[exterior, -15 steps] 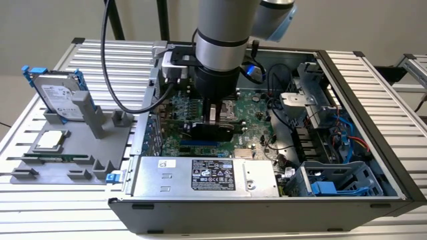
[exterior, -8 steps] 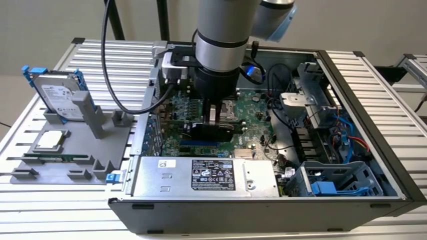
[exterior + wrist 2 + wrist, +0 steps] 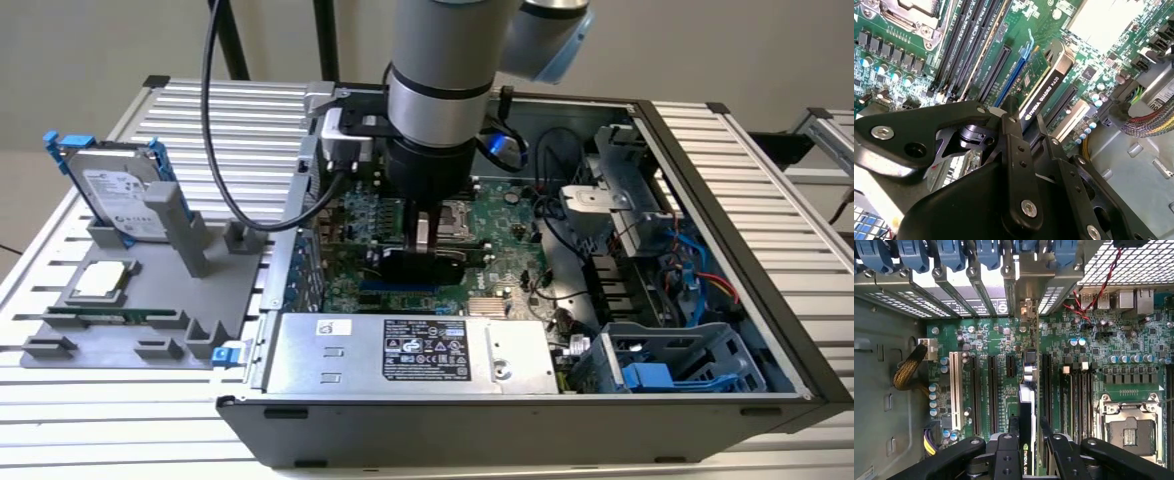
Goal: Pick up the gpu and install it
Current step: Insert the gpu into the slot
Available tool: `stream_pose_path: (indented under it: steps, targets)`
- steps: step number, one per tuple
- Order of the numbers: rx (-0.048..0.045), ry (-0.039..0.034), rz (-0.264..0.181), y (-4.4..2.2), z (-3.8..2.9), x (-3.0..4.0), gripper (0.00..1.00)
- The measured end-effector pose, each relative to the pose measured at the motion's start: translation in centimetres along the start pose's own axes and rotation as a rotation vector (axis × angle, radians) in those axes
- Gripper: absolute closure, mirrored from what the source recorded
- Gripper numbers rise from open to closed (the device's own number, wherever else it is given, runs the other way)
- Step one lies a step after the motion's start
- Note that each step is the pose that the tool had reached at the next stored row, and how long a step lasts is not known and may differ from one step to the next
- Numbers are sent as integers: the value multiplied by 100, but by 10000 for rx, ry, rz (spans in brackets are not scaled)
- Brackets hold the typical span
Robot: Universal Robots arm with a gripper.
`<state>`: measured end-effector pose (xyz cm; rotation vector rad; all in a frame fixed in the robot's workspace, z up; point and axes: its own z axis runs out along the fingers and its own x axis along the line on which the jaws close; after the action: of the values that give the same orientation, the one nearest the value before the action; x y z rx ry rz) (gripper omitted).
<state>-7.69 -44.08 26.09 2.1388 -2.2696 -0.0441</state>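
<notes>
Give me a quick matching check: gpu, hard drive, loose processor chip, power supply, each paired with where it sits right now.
Things:
1. gpu
2. hard drive
3. processor chip
4. power supply

Places:
A. flat on the grey fixture
B. in the gripper, edge-on over the motherboard slots
C. upright in the fixture
D. inside the case, along its near wall

Pairs: 1-B, 2-C, 3-A, 4-D

Claw (image 3: 1026,440) clamped, arm vertical.
</notes>
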Motion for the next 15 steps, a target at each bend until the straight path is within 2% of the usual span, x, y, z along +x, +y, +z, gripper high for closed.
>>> stream_pose_path:
  steps: [1,9,15]
  targets:
    - [-19,0,8,11,3,1,100]
    - [-1,-2,4,21,16,1,100]
    - [-2,0,5,20,72,1,100]
